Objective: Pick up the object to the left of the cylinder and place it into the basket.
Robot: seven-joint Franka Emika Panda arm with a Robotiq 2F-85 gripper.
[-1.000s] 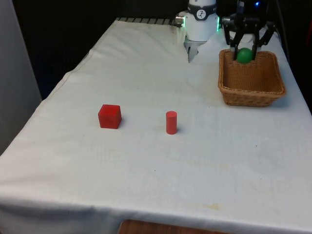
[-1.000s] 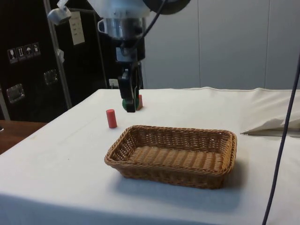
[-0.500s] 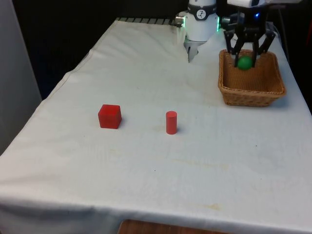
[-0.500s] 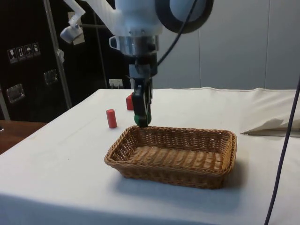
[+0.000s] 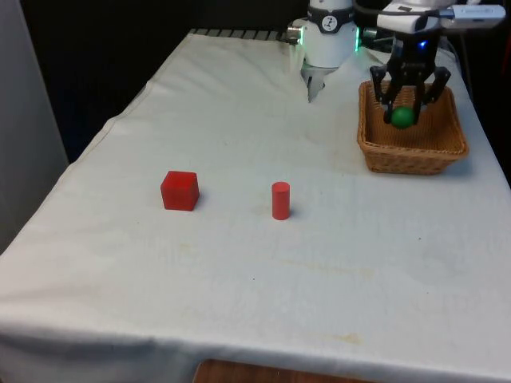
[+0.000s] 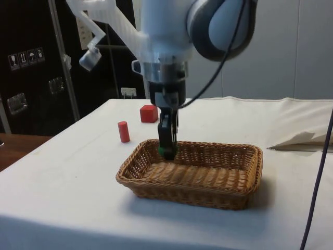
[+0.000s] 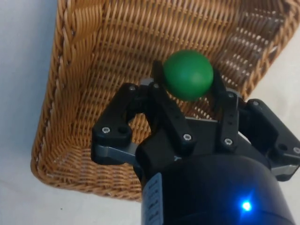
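the gripper hangs over the wicker basket with its two fingers clamped on a green ball, one pad on either side of it, as the wrist view makes plain: the green ball sits pinched between the fingertips with the basket's woven floor directly beyond it. in the side view the ball is at about the level of the basket's rim, inside the near end of the basket rather than over its middle, and not resting on the weave. the relation that matters for the coming move is simply vertical: the ball lies straight below the jaws and the basket floor straight below the ball, with the wall close on one side, so letting go here should drop it inside, though a round thing may roll towards the basket's centre or against the wall. taking the basket as landmark, the red cylinder stands upright well apart from it out on the white cloth, and the red cube sits farther from the basket again, beyond the cylinder towards the front view's left. the placing looks nearly done; what remains, by my judgement, is the release.
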